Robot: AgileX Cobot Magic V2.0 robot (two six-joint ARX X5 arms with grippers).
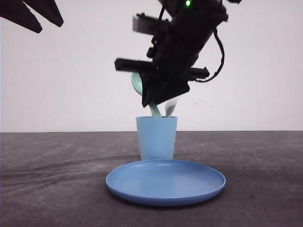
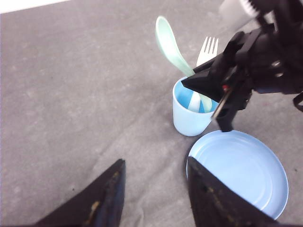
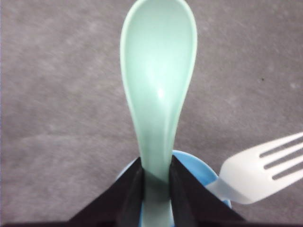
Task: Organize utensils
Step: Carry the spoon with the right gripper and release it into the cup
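Grey table (image 1: 47,189): R tool (image 3: 156,189) grips spoon (image 3: 158,85) over cup (image 1: 156,137) rim.

Counting it up: one mint-green spoon (image 3: 158,85), and one white fork (image 3: 265,168), so that's two utensils in all. One light blue cup (image 1: 156,138) on the table, just the one. One round blue plate (image 1: 165,182) in front of it. And two black grippers in play: the left gripper (image 2: 154,196) and the right gripper (image 3: 156,189).
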